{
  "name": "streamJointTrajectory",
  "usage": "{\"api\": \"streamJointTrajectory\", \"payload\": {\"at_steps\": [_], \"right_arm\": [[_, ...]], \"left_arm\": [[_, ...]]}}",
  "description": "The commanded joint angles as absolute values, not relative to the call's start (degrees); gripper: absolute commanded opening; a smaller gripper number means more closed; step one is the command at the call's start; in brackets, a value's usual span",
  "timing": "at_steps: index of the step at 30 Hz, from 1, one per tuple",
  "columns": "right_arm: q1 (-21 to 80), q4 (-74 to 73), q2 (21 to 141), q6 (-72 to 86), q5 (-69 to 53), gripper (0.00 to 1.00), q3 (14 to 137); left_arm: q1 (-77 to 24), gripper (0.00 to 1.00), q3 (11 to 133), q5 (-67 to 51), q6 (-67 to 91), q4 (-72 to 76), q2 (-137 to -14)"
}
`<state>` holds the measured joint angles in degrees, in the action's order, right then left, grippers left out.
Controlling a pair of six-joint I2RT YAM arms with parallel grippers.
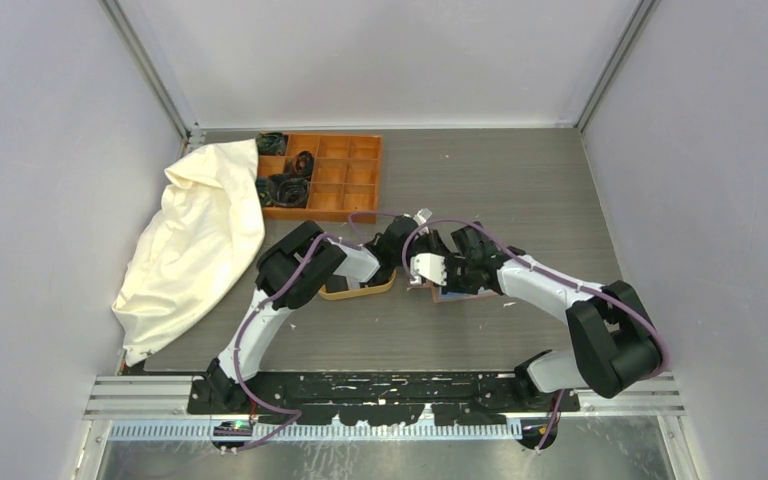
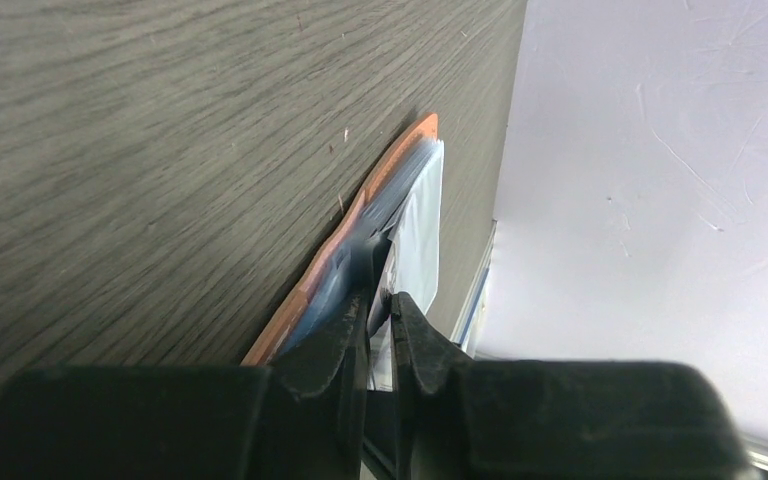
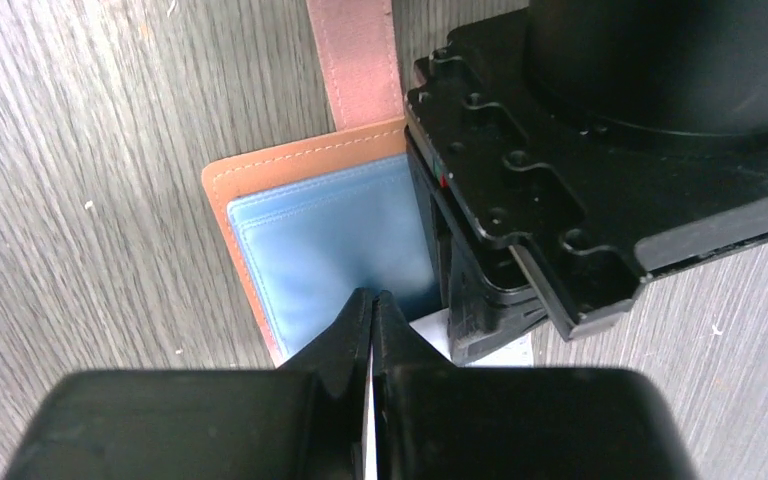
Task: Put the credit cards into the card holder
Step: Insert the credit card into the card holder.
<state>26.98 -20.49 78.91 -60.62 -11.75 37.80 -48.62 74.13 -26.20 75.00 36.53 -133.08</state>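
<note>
Right tool (image 3: pixel 372 296), closed tight, sits with its tips over the open card holder (image 3: pixel 310 230), on its blue lining.

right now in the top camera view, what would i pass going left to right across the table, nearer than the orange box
white cloth bag → oval wooden tray → card holder
</note>
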Motion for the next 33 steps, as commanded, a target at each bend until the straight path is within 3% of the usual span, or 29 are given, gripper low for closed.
{"api": "streamJointTrajectory", "payload": {"at_steps": [1, 14, 19, 26, 33], "right_arm": [[25.47, -25.43, 79.18, -64.53, -7.41, 0.06, 39.85], [20.16, -28.22, 78.95, -63.73, -3.86, 0.07, 41.55], [15.97, -32.13, 74.26, -59.58, -15.89, 0.08, 43.68], [10.46, -33.92, 68.84, -53.39, -27.38, 0.17, 44.81], [6.49, -36.65, 77.36, -37.49, -28.25, 0.40, 52.59]], "left_arm": [[-48.62, 0.16, 75.24, -27.05, 74.56, 35.56, -134.37], [-48.43, 0.21, 75.43, -26.98, 73.57, 34.09, -132.97], [-48.30, 0.24, 75.00, -26.51, 71.43, 31.91, -130.22], [-48.30, 0.26, 71.37, -23.36, 64.47, 29.08, -121.63], [-48.34, 0.28, 63.70, -18.91, 55.38, 28.05, -109.46]]}}
